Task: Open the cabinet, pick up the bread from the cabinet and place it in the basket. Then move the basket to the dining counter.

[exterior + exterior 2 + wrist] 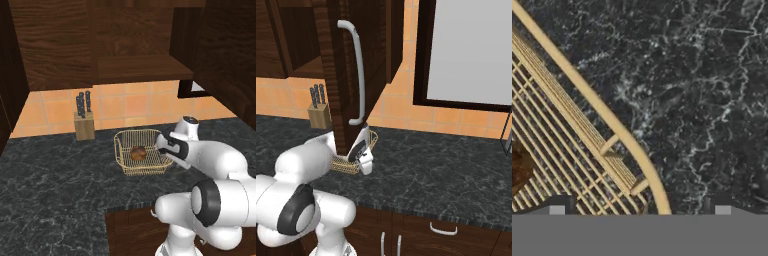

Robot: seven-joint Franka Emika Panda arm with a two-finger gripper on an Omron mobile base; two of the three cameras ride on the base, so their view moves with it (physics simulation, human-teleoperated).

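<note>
Towards the back of the dark worktop (50, 170), the bread (138, 153) lies inside the basket (125, 150); the gripper (639, 209), spread wide and empty, straddles the basket's right-hand rim from above.

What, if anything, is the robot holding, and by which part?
Nothing. The gripper is open, its fingers straddling the basket rim; the bread lies inside.

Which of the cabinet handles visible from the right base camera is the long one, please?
The long curved silver bar handle standing upright on the open dark wall cabinet door is. The others are short pulls on the low cabinets under the black counter.
</note>
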